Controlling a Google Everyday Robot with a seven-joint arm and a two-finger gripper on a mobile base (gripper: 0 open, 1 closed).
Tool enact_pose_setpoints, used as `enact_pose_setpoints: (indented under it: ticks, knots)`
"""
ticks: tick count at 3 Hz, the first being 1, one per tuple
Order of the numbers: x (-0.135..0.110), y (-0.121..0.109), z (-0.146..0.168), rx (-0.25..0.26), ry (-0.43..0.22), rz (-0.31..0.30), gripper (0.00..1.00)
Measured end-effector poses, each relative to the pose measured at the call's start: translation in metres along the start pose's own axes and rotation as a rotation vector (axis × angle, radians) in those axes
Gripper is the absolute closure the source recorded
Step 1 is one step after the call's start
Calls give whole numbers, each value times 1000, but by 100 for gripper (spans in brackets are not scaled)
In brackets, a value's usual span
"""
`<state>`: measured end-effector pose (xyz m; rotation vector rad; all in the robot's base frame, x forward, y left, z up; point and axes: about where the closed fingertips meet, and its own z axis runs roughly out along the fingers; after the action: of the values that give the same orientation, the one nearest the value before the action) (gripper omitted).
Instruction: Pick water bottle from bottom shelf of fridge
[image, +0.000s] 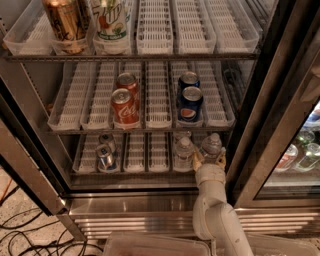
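The fridge (150, 200) stands open with several racks of white slotted trays. On the dim bottom shelf (150, 155) two clear water bottles stand at the right: one (184, 150) in the left lane, one (212, 145) in the right lane. My gripper (209, 158) reaches up from the white arm (215, 215) into the bottom shelf. It is open, with one finger (197, 161) between the two bottles and the other (222, 156) right of the right bottle, whose lower body sits between them.
Two small blue-and-silver cans (106, 150) stand at the bottom shelf's left. Red cola cans (122, 102) and blue cola cans (189, 99) are on the middle rack, tall cans (65, 22) on the top rack. The dark door frame (265, 100) is close on the right. Cables (20, 235) lie on the floor.
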<state>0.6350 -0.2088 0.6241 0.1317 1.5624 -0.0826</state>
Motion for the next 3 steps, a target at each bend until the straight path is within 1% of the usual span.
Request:
enact_pose_setpoints:
  ticks: [1, 3]
  knots:
    - [0, 0, 0, 0, 1, 0, 42]
    - [0, 0, 0, 0, 0, 0, 89]
